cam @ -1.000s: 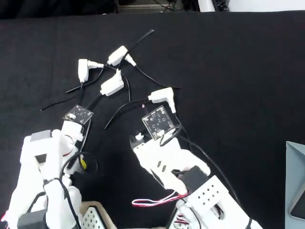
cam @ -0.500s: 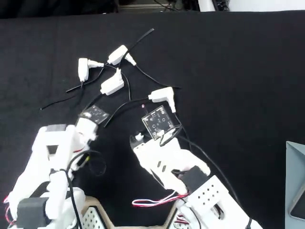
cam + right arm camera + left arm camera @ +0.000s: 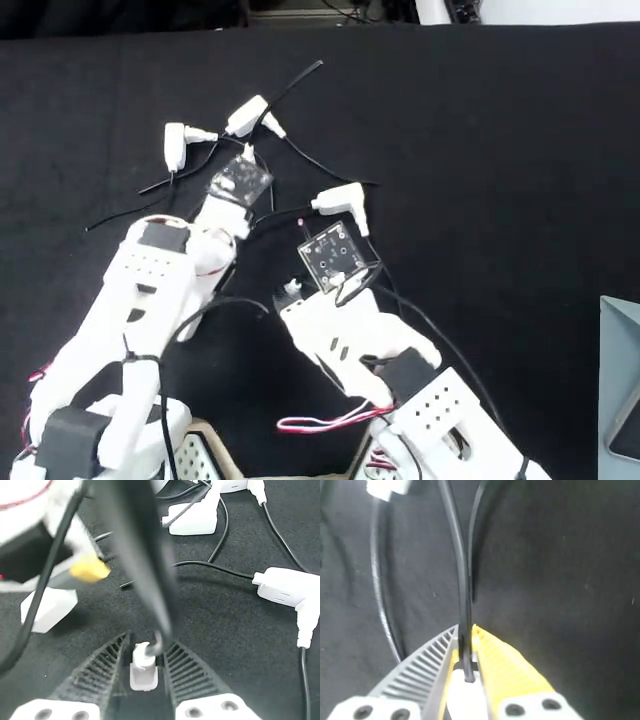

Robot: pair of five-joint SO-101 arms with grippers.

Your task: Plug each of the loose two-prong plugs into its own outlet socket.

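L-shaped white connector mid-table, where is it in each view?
High view: L-shaped white connector just beyond the right arm.
Right wrist view, past the right hand gripping a small white plug.
Left wrist view: faces elsewhere, left hand pinching a black cable.
Shared landmark: the left arm, in the high and right wrist views.

Black table (image 3: 520,140), white plugs (image 3: 176,146), cords (image 3: 300,80).

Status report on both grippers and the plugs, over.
Left gripper shut on black cord. Right gripper shut on white plug. Loose cables lie ahead.
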